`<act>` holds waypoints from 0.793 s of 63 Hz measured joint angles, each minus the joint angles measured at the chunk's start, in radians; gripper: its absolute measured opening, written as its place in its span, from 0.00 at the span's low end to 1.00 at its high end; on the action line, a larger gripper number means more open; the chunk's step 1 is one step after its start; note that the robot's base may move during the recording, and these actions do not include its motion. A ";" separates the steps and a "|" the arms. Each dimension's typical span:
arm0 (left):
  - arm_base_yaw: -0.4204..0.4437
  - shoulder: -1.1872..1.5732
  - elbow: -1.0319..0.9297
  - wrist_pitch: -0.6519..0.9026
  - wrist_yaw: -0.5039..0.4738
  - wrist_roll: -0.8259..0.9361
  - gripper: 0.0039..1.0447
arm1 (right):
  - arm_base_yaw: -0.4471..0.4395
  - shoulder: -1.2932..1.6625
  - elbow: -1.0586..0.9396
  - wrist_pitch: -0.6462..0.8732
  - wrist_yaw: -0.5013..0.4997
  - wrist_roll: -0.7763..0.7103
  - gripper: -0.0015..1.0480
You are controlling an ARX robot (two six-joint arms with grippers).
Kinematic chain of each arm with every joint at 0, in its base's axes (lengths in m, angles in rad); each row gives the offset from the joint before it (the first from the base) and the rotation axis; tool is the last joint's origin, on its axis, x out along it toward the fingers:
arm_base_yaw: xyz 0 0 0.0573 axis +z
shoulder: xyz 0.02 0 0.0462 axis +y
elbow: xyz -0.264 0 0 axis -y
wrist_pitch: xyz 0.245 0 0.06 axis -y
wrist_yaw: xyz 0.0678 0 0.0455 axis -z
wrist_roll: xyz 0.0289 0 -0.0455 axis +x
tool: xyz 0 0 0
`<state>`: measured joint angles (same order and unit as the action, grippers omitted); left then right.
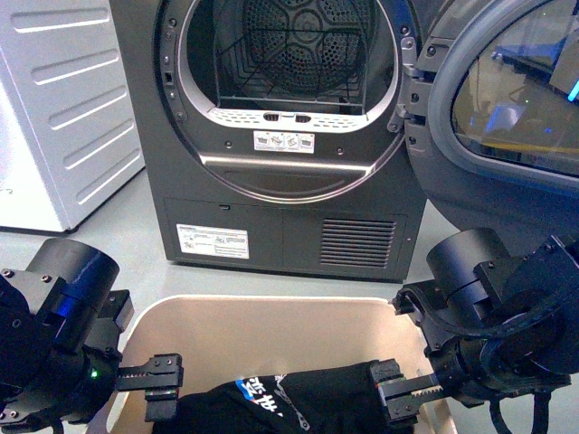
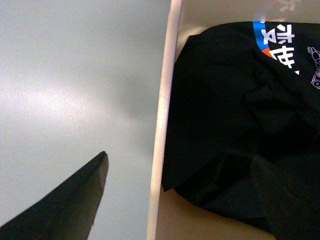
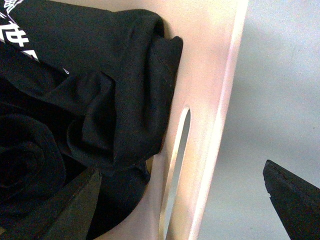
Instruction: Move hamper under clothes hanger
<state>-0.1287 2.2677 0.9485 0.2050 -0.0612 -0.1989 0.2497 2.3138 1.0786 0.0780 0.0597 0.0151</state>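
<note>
Beige plastic, smooth and round-cornered, the hamper [image 1: 262, 301] is set on the floor [image 1: 109, 262] before the dryer [image 1: 145, 136], a black garment [image 1: 303, 398] inside; left hand [image 1: 152, 384] and right hand [image 1: 400, 395] are held wide astride its walls.

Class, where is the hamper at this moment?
Front view: the hamper sits bottom centre, just before the open dryer, between the left gripper and right gripper.
</note>
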 joint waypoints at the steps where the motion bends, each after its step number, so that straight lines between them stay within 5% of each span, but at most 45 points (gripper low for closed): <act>1: 0.000 0.000 0.000 0.000 0.000 0.000 0.80 | 0.000 0.002 0.001 0.000 0.001 0.000 0.93; 14: 0.003 0.000 0.000 0.000 0.000 0.006 0.49 | -0.005 0.011 0.005 -0.004 0.007 0.003 0.92; 31: 0.008 0.002 0.000 0.003 -0.010 0.019 0.03 | -0.005 0.011 0.012 -0.009 0.015 0.013 0.46; 43: 0.009 0.002 0.000 0.006 -0.010 0.039 0.04 | 0.006 0.017 0.020 -0.017 0.016 0.033 0.04; 50: 0.008 0.002 -0.001 0.012 -0.009 0.039 0.04 | 0.007 0.017 0.025 -0.021 0.018 0.062 0.03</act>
<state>-0.1204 2.2692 0.9478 0.2169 -0.0700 -0.1596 0.2565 2.3310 1.1034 0.0574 0.0772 0.0772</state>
